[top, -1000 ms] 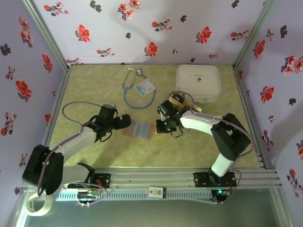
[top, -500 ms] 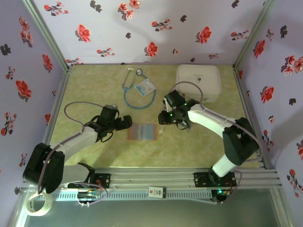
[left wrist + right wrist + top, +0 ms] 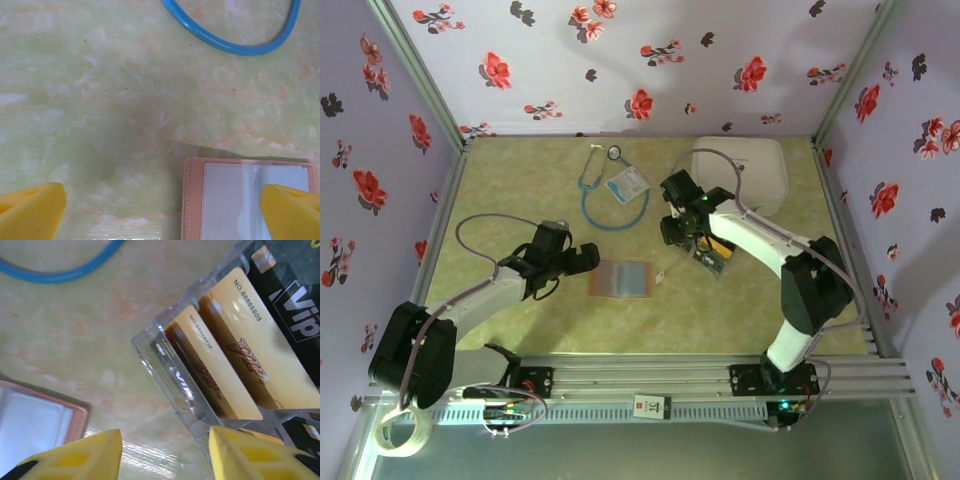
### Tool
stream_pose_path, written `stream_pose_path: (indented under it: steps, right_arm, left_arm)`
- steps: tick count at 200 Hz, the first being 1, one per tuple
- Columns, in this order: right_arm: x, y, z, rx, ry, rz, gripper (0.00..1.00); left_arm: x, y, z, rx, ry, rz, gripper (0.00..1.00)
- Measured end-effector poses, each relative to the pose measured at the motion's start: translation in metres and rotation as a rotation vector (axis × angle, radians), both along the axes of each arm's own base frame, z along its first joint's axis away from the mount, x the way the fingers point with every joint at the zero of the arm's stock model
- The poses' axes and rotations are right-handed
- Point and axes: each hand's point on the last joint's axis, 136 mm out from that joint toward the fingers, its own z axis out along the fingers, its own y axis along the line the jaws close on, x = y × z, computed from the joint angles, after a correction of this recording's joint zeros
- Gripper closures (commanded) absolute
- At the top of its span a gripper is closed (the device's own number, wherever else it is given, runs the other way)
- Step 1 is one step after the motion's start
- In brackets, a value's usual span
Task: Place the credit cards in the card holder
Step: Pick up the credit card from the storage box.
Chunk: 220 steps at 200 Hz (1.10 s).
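**Credit cards in a clear rack beside the open card holder**

Legible writing, right wrist view: the rear gold card of the credit cards (image 3: 245,360) reads "NO. 88888808" along its top edge, with a slanted "VIP" across its face. A second gold card in front of it bears the same "NO." line, but its digits are too blurred to read in full. A black face behind them carries "ViP" in white.

The cards stand on edge in the slots of a clear plastic rack (image 3: 165,375). The rack sits on the desk (image 3: 520,190) near the card holder (image 3: 623,279), to its right and slightly beyond it.

The card holder lies unfolded flat on the desk, tan border outward and greyish clear pockets facing up.

The left jaws stand wide apart at the card holder's left edge. In the left wrist view one yellow fingertip (image 3: 292,210) overlaps the card holder's pocket.

The right jaws are partly parted, with nothing between their fingertips (image 3: 75,460). They hang above the near corner of the rack, right of the card holder.

Beyond the card holder lie a blue stethoscope (image 3: 610,195) and a light-blue badge card (image 3: 627,183). Beyond it and to the right is a white case (image 3: 745,172).
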Motion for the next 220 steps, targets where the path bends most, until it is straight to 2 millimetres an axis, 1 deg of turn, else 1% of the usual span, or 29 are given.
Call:
stream_pose_path:
  steps: [25, 91, 121, 220]
  right_arm:
    - [0.002, -0.003, -0.011, -0.055, 0.017, 0.013, 0.52]
    - [0.009, -0.001, -0.024, -0.166, 0.004, 0.060, 0.53]
    - [0.009, 0.000, -0.032, -0.214, 0.005, 0.084, 0.53]
    - [0.007, -0.005, -0.048, -0.355, -0.006, 0.141, 0.55]
  left_arm:
    - [0.000, 0.000, 0.000, 0.000, 0.000, 0.000, 0.00]
    - [0.000, 0.000, -0.003, 0.004, 0.007, 0.000, 0.00]
    - [0.000, 0.000, -0.004, 0.006, 0.011, 0.000, 0.00]
    - [0.000, 0.000, -0.004, 0.006, 0.011, 0.000, 0.00]
